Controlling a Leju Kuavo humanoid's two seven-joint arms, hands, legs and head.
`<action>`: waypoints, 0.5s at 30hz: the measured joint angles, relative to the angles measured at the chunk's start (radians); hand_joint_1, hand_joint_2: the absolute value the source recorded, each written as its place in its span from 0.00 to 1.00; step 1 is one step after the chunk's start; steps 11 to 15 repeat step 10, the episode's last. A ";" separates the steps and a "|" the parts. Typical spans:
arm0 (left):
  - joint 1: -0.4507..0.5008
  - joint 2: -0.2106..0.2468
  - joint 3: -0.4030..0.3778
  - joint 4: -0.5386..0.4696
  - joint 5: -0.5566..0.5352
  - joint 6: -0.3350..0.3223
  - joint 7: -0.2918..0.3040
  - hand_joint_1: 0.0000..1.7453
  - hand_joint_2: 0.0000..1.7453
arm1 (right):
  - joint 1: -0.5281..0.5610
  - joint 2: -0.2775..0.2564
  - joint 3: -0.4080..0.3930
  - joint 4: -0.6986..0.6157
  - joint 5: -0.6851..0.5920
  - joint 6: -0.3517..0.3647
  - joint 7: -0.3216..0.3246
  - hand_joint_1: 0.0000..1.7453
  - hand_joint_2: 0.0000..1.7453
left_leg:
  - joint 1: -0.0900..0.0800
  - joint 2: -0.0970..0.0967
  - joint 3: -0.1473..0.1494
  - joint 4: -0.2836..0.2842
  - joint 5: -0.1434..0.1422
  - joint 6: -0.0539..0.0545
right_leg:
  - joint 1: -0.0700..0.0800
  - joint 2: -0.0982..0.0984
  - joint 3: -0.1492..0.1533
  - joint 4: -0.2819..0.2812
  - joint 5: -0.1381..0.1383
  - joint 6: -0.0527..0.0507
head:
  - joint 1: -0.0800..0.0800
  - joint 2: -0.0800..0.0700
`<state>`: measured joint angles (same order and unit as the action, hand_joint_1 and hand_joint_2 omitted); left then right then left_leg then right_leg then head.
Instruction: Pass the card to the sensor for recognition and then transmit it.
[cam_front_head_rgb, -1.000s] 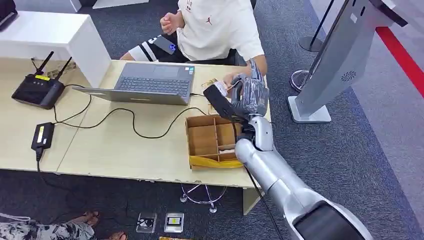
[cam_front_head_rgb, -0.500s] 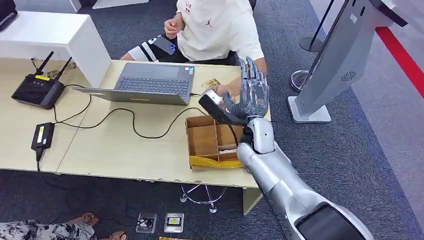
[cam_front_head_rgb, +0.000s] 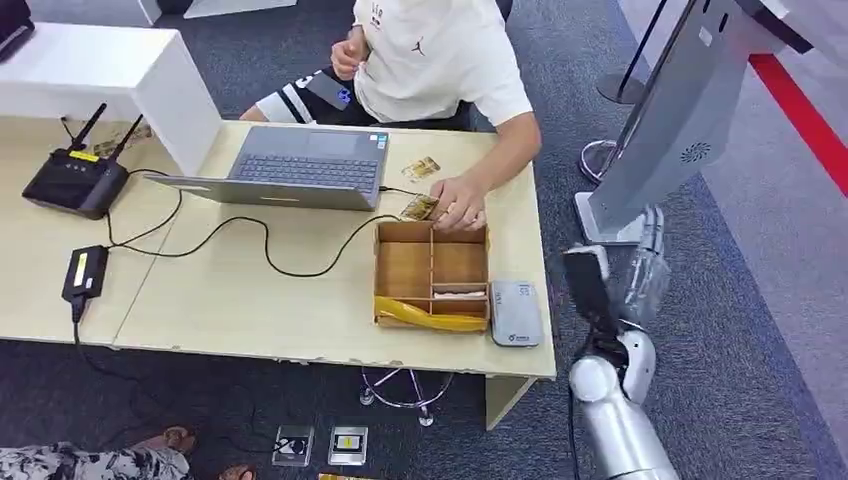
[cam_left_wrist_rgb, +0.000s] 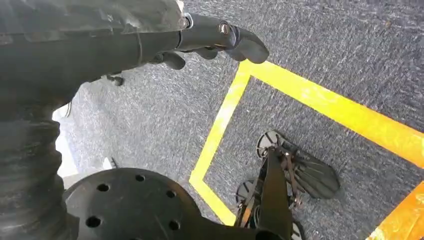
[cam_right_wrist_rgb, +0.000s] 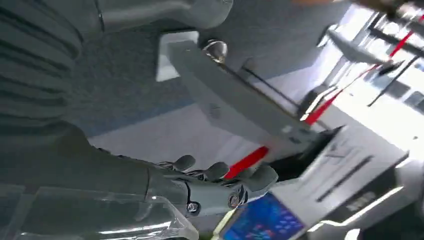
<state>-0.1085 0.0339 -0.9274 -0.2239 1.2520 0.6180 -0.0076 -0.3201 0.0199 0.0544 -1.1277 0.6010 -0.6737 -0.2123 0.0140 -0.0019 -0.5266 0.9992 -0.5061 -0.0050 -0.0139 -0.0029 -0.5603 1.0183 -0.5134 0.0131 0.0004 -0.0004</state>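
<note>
A patterned card (cam_front_head_rgb: 419, 207) lies on the table by the laptop, under the fingers of a person's hand (cam_front_head_rgb: 460, 205). A second similar card (cam_front_head_rgb: 421, 167) lies a little farther back. The flat grey sensor (cam_front_head_rgb: 515, 312) sits near the table's front right corner, beside the wooden box (cam_front_head_rgb: 431, 232). My right hand (cam_front_head_rgb: 645, 262) is off the table's right side, raised over the carpet, fingers spread and holding nothing; the right wrist view shows the right hand (cam_right_wrist_rgb: 210, 185) bare too. My left hand (cam_left_wrist_rgb: 215, 37) hangs over the floor, holding nothing.
The person sits behind the table (cam_front_head_rgb: 250, 300). On the table stand a laptop (cam_front_head_rgb: 300, 165), a router (cam_front_head_rgb: 75, 180), a power brick (cam_front_head_rgb: 84, 272) and cables. A grey kiosk (cam_front_head_rgb: 680, 110) stands on the carpet just behind my right hand.
My right hand has drawn back from over the box near the person's hand to the right, off the table. The grey sensor now shows. The person's hand rests on the card.
</note>
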 joint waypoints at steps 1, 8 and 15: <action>0.000 0.000 0.000 0.000 0.002 0.005 -0.002 0.00 1.00 | 0.019 -0.012 -0.055 0.004 -0.031 0.000 -0.039 0.00 1.00 | 0.000 0.000 0.000 0.000 0.000 0.000 | 0.000 0.000 0.000 0.000 0.000 0.000 | 0.000 0.000; -0.003 -0.009 0.003 0.000 0.015 0.054 -0.024 0.00 1.00 | 0.058 -0.056 -0.355 0.170 -0.086 0.002 -0.108 0.00 1.00 | 0.000 0.002 0.000 0.000 0.000 0.000 | 0.000 0.002 -0.001 0.000 0.000 0.000 | 0.000 0.000; -0.004 -0.015 0.006 0.000 0.021 0.063 -0.034 0.00 1.00 | 0.056 -0.064 -0.419 0.276 -0.037 0.003 -0.068 0.00 1.00 | 0.000 0.002 0.000 0.000 0.000 0.000 | 0.000 0.003 -0.001 0.000 0.000 0.000 | 0.000 0.000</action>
